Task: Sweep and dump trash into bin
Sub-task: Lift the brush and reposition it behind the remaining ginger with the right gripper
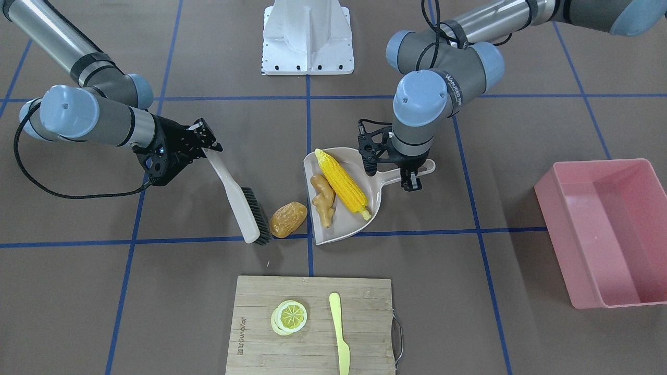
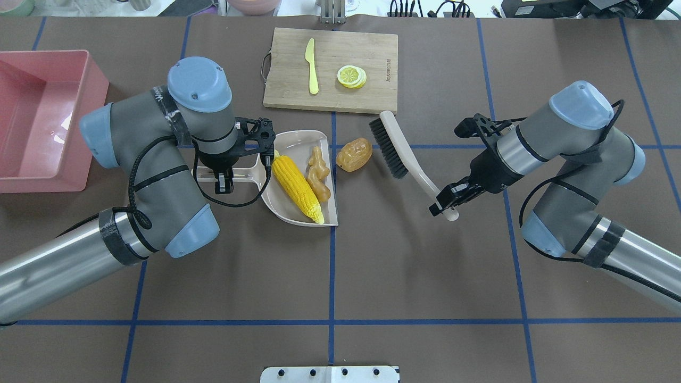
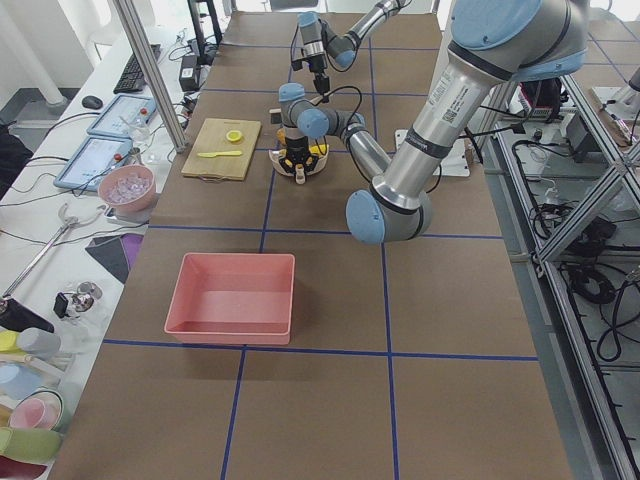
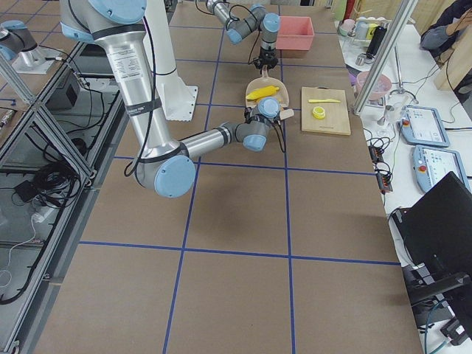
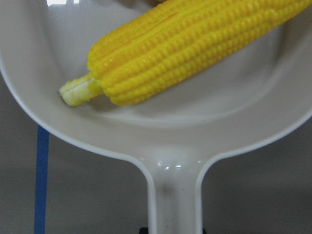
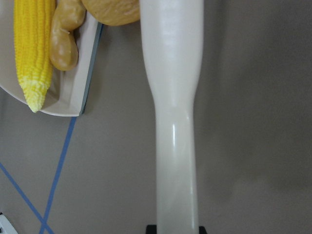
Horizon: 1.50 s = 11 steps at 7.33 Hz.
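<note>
We hold the beige dustpan (image 2: 291,141) by its handle, with the left gripper (image 2: 223,183) clamped on it. The right gripper (image 2: 449,201) grips the brush (image 2: 399,139) by its handle. The corn cob (image 2: 297,187) and ginger root (image 2: 318,174) lie in the pan. The potato (image 2: 354,155) sits on the table (image 2: 425,266) between the pan's mouth and the bristles. The pink bin (image 2: 32,122) stands well apart, on our left.

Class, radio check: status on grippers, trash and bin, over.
Left gripper shut on dustpan handle, right gripper shut on brush. Corn, ginger in dustpan; potato on table by brush. Bin empty, nothing blocking.
</note>
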{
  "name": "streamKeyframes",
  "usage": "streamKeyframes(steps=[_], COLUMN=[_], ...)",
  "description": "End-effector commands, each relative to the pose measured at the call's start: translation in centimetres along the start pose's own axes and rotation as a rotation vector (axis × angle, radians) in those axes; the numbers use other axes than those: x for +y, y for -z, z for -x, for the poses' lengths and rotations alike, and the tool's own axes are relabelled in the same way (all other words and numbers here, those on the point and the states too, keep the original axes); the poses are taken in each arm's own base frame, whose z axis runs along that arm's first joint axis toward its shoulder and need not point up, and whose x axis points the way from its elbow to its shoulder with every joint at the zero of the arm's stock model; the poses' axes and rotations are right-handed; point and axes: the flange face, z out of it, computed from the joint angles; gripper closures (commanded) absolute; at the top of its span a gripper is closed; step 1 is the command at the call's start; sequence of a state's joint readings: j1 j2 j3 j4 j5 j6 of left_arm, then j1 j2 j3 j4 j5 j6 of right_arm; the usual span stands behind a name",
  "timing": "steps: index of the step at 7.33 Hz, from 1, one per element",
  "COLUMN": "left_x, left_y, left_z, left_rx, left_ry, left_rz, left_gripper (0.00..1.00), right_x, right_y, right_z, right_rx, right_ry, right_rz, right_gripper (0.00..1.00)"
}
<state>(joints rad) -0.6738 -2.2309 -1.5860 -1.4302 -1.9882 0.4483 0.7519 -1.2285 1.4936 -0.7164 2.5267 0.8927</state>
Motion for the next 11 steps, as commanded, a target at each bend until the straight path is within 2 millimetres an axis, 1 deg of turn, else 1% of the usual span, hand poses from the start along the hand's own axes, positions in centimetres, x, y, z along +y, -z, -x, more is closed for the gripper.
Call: streamKeyframes(steps=[1,3,6,8,10,11], left_x=[-0.2,-0.1,-0.1,-0.1,-0.1,-0.1], left_y=[-0.1,0.0,0.0,0.2,0.3,0.3], left_z=[0.1,0.2,0.1,0.1,0.1,0.1], left_rx=[0.001,0.000,0.000,-0.002,-0.003,-0.002], left_ry=[0.001,0.002,0.000,-0.002,-0.003,-0.003], left_rz=[-0.002,-0.003,-0.003,-0.007,-0.010,-0.010], left_gripper=[1.00,1.00,1.00,1.00,1.00,1.00], right_x=[0.3,0.6,-0.8,-1.3,-1.6,-1.7], right_y=[-1.9,-2.9,-4.8,-6.8,-8.4,-9.0], right_z=[0.6,1.5,6.3,9.6,12.5,13.5], right_rx=[-0.003,-0.015,-0.036,-0.044,-0.053,-0.057], right_ry=[-0.013,-0.041,-0.084,-0.113,-0.140,-0.149], right_rz=[0.030,0.044,0.029,0.013,-0.003,-0.009], right_gripper=[1.00,1.00,1.00,1.00,1.00,1.00])
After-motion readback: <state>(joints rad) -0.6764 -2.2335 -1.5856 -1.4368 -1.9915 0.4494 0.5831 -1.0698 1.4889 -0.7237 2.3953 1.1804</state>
